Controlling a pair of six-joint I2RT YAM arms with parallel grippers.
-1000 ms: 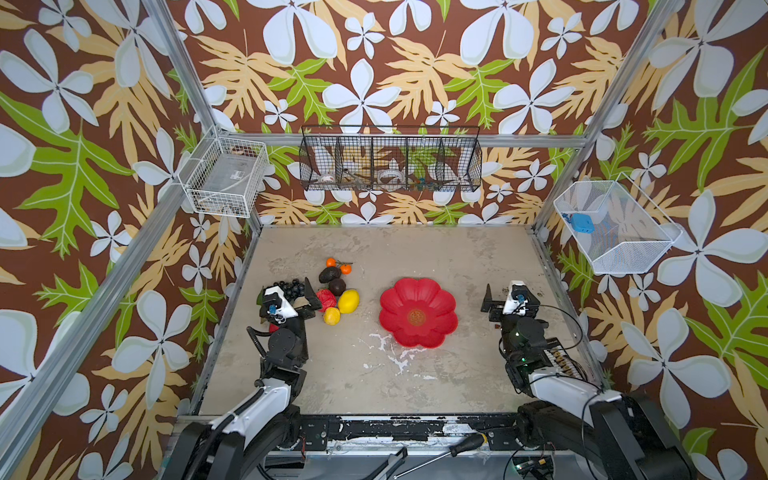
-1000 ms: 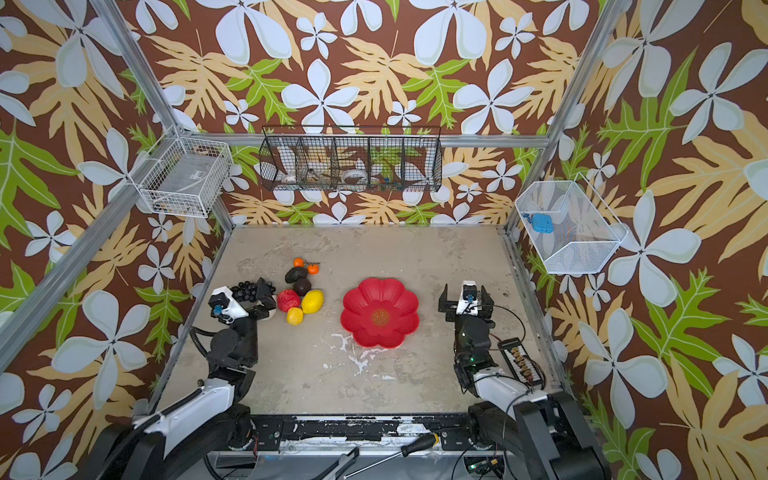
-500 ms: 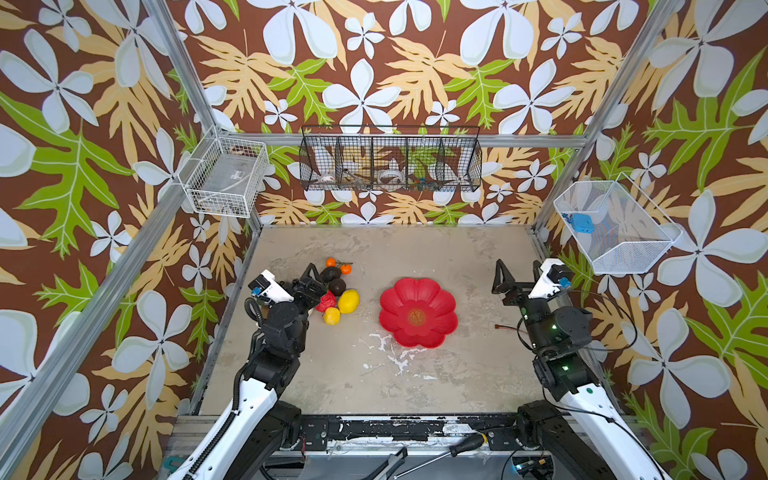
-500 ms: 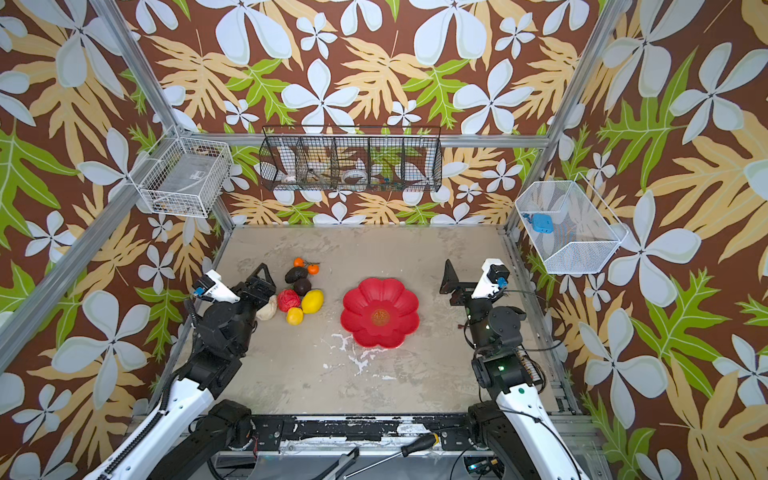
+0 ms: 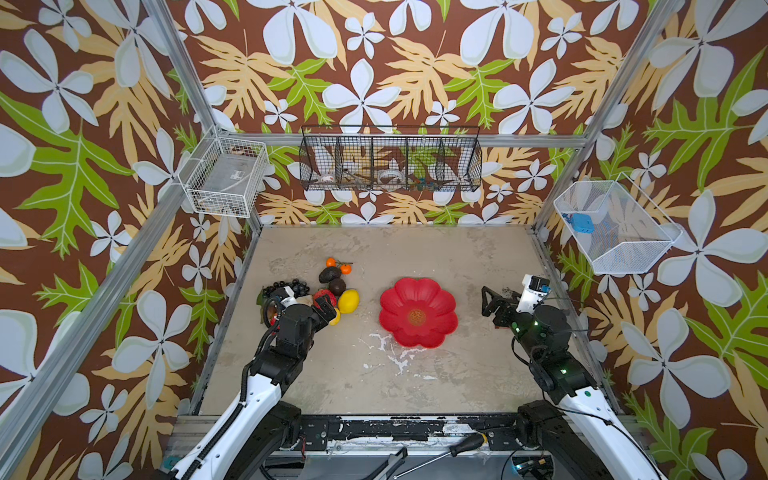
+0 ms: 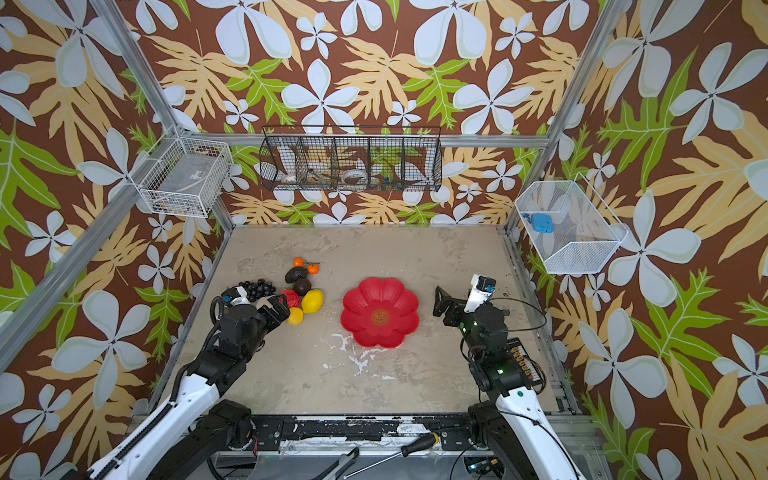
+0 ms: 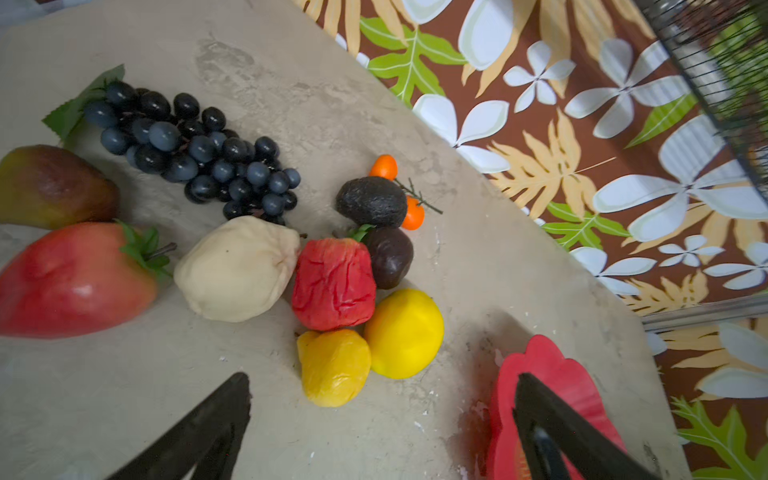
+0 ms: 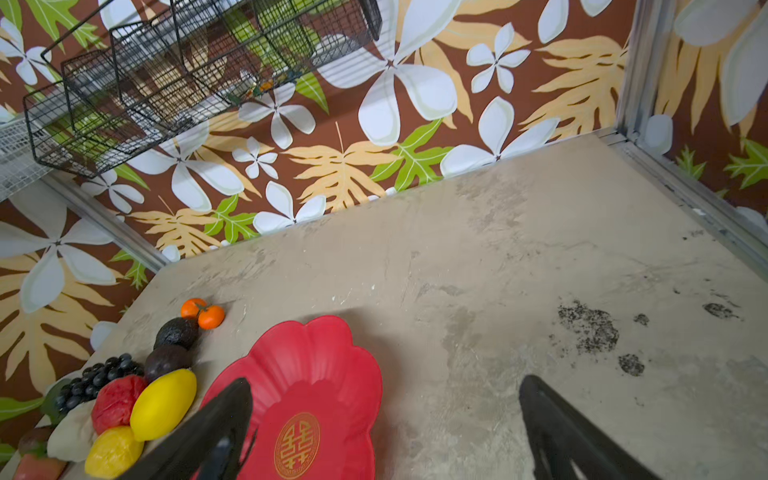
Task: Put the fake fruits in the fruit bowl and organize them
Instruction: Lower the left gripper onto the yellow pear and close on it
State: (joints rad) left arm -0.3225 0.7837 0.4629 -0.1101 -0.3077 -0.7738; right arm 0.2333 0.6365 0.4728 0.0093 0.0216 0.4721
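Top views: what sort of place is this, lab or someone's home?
Most likely a lab robot test cell, not a home: aluminium frame posts hold printed floral wall panels around a scuffed tabletop, with the left arm and right arm mounted at its front edge.

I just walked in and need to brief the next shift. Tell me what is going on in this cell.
Two robot arms are set to fill the red fruit bowl, which is empty. All the fake fruits lie clustered on the table left of it, among them the grape bunch, a lemon and an avocado. The left gripper hovers open over the cluster's near edge, holding nothing. The right gripper, open and empty too, hangs right of the bowl.
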